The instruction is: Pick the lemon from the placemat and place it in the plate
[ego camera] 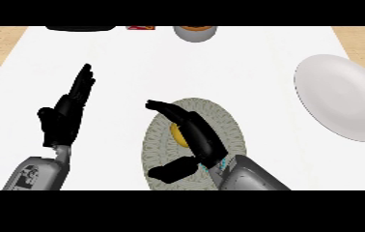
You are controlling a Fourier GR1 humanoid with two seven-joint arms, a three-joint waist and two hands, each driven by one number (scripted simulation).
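Fingers, right hand [196, 137]: we see them stretched fairly straight over the placemat [231, 124], lying across the lemon [176, 133], thumb [171, 169] out to the side; not curled round the fruit.
Fingers, left hand [65, 112]: straight, pressed together, pointing up; hand rests open well left of the placemat, holding nothing.
Lemon: on the placemat, left of its centre, only a yellow sliver shows beside our right fingers; rest hidden by the hand.
Placemat: round, woven, pale grey-green, flat on the white worktop [178, 71].
Plate [335, 95]: white, well right of the placemat, apart from it, cut by the frame edge.
Far side of worktop from placemat: grey bowl [194, 33] w/ sth orange inside; dark item and small red item, both cut off, can't tell what.
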